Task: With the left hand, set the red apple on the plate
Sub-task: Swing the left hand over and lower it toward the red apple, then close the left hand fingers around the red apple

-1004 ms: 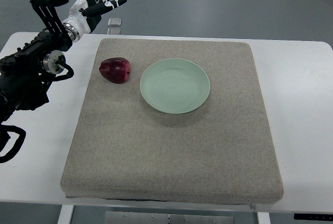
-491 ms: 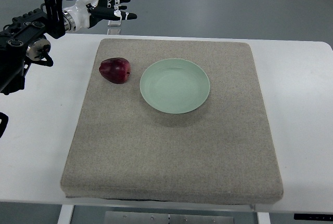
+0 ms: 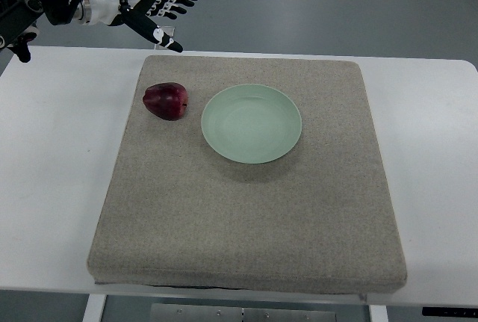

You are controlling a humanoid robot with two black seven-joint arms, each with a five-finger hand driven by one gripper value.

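While its fingers (image 3: pixel 173 2) are spread wide and hold nothing, the left hand (image 3: pixel 149 7) hangs in the picture's upper left corner, over the far edge of the white table (image 3: pixel 56 158), with the thumb angled down toward the mat. The dark forearm runs off toward the left edge.

The red apple (image 3: pixel 166 101) lies well apart from those fingers, nearer the camera and slightly to the left, resting on the grey mat (image 3: pixel 246 217) close to its left far corner. It touches nothing but the mat. Just beside it, to the right, sits the pale green plate (image 3: pixel 252 123), bare, with a narrow strip of mat between the two.

The mat covers most of the table; wide bare fabric stretches in front of and to the right of the plate. White tabletop shows on both sides. A small clear object (image 3: pixel 166 38) sits on the table near the mat's far edge, partly hidden under the thumb.
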